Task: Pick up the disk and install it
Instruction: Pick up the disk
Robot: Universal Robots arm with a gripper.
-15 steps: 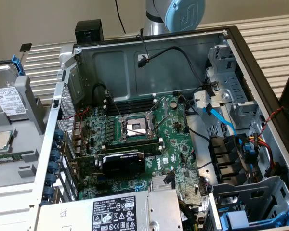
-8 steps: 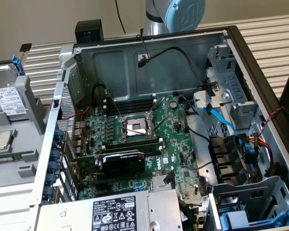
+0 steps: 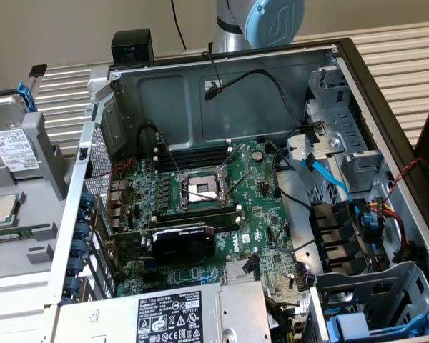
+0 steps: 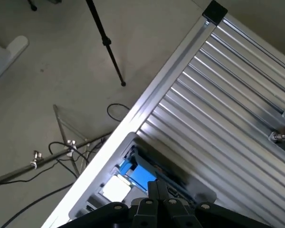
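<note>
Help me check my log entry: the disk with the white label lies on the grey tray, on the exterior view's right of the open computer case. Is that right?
Not quite: the side is wrong. The disk with the white label lies on the grey tray, on the exterior view's left of the open computer case, as the exterior view shows.

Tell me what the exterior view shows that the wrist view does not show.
Exterior view: the open computer case with its motherboard.
Wrist view: the shut hand, and the floor with a tripod leg on it.
Both: the ribbed metal table, and the disk lying in a grey tray.
</note>
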